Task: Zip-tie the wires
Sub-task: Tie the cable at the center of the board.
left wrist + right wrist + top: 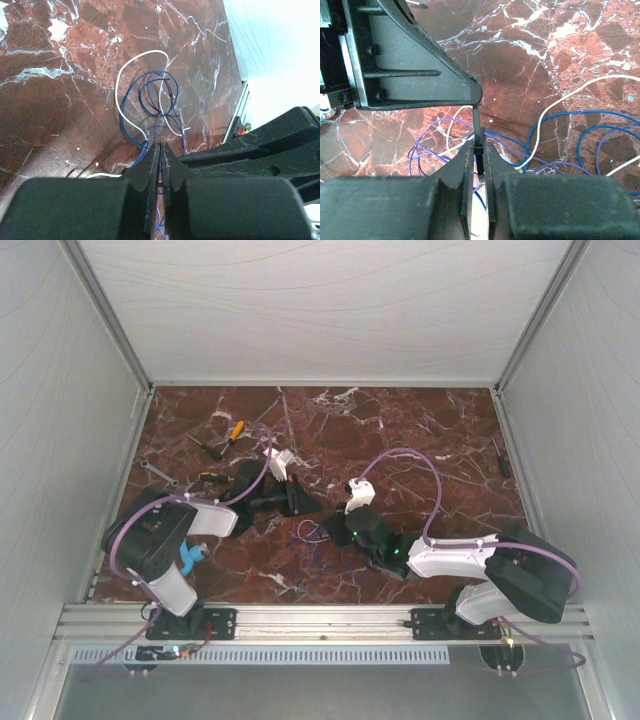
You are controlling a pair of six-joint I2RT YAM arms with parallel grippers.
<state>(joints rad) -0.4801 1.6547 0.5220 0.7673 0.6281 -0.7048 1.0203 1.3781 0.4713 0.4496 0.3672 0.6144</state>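
Observation:
The wires (310, 532) lie in a small loose tangle of blue, purple and white loops (159, 116) on the marble table, between my two grippers. My left gripper (303, 504) comes in from the left, its jaws (160, 146) pressed shut just above the tangle. In the right wrist view its tip (476, 92) pinches the upper end of the zip tie (476, 125), a thin black strip. The strip runs straight down into my right gripper (479, 146), which is shut on the tie's small square head. Wire loops (440, 120) spread beneath and on both sides of it.
An orange-handled screwdriver (232, 433) and other small tools (160, 473) lie at the back left. Another dark tool (503, 458) rests by the right wall. White walls enclose the table on three sides. A blue object (193, 558) sits beside the left arm's base.

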